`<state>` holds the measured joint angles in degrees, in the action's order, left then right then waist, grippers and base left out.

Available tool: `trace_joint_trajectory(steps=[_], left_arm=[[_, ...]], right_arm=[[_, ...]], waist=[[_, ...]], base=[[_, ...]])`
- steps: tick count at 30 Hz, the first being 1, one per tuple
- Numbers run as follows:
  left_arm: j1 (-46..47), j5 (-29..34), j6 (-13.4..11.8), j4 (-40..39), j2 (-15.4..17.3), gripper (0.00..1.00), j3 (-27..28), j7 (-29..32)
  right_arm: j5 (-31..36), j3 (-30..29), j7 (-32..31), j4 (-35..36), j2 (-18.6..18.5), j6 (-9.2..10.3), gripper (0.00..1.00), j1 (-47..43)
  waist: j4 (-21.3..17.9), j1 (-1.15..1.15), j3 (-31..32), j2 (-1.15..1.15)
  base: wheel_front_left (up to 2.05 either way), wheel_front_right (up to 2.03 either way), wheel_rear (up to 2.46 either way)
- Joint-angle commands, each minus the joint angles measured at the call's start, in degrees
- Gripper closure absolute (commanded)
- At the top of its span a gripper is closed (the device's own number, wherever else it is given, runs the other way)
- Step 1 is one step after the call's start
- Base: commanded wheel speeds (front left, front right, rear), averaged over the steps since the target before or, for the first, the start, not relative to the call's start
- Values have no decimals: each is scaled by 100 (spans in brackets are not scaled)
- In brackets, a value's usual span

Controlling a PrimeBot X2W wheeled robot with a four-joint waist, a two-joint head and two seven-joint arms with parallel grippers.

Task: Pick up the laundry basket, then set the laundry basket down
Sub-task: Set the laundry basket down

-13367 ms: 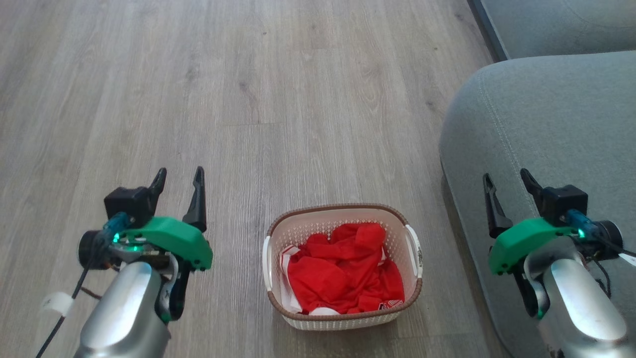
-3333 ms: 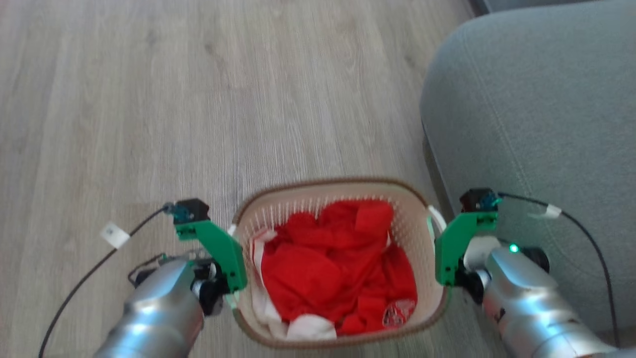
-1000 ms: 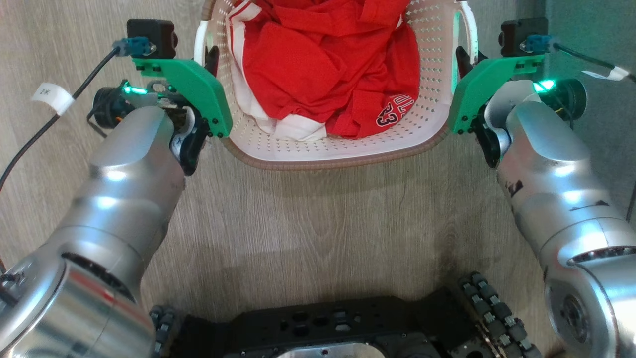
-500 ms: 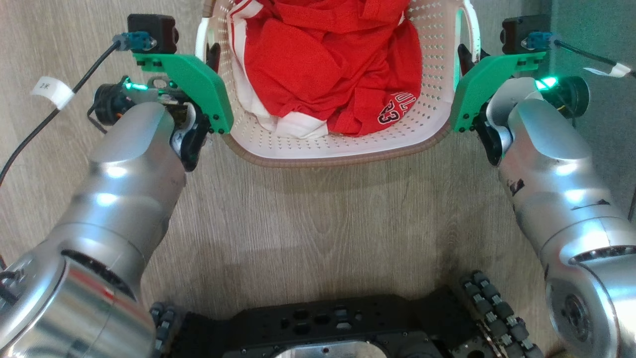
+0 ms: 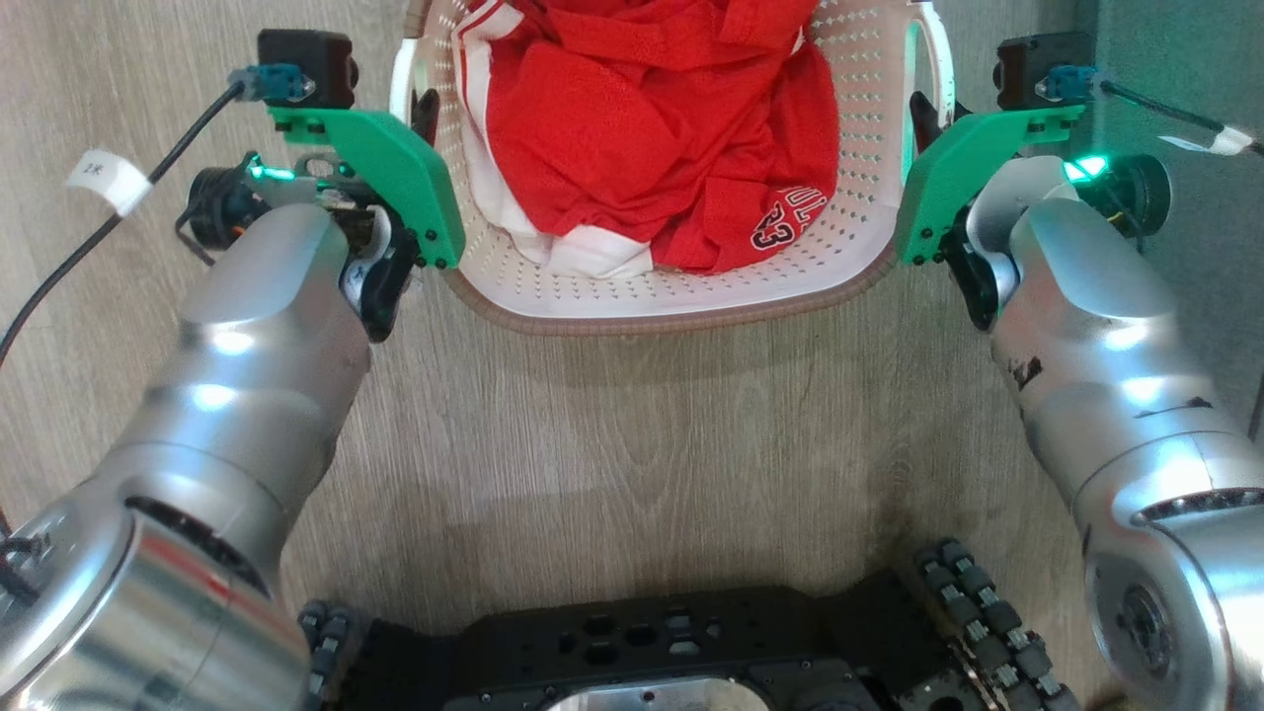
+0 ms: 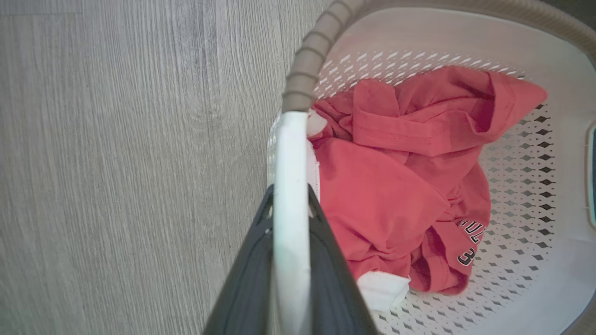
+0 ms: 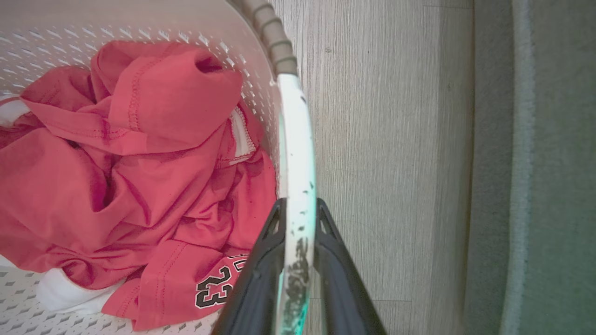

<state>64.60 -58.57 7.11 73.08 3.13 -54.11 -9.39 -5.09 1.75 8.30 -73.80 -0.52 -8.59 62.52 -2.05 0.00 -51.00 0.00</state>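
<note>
laundry basket [image 5: 691,291] far end cut off at head-view top, btm mostly hidden under red jersey [image 5: 642,118], lettering partly folded

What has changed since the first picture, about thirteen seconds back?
Both grippers, open and clear of the laundry basket then, have shut on its side handles: left gripper on one, right gripper on the other. The basket seems still on the floor. The red clothes stay inside; the last second shows no visible move.
</note>
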Motion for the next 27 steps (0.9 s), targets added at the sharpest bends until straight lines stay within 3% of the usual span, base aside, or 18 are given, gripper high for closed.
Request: trace_joint_trajectory(steps=[1, 3, 4, 5, 8, 14, 27], left_arm=[[-4, -25, 28, 88, 329, 100, 37, 16], [9, -32, 30, 88, 312, 100, 36, -29], [14, -35, 30, 88, 290, 9, 29, -24], [17, -36, 31, 88, 266, 0, 15, -1], [21, -22, 34, 88, 252, 0, -40, 14], [23, -52, 36, 88, 253, 0, -71, -26], [-329, -147, 37, 32, 291, 0, -152, -355]], right_arm=[[31, -7, -18, -15, -236, 110, 100, -199], [-30, 52, 75, -15, -236, 110, 100, -184], [-102, 169, 124, -13, -236, 110, 66, -180], [-212, 312, 196, 29, -236, 110, 0, -180], [-809, 884, 214, 185, -236, 110, 0, -263], [-1310, 1426, 221, 258, -236, 110, 0, -325], [-1700, 1789, 590, 148, -236, 110, 0, -560]], waist=[[-1, 0, 0, 0], [17, 0, 5, 0], [47, 0, 8, 0], [66, 0, 12, 0], [55, 0, 40, 0], [11, 0, 88, 0], [-31, 0, 775, 0]], base=[[0, 0, 0], [0, 0, 0], [0, 0, 0], [0, 0, 0], [0, 0, 0], [0, 0, 0], [0, 0, 0]])
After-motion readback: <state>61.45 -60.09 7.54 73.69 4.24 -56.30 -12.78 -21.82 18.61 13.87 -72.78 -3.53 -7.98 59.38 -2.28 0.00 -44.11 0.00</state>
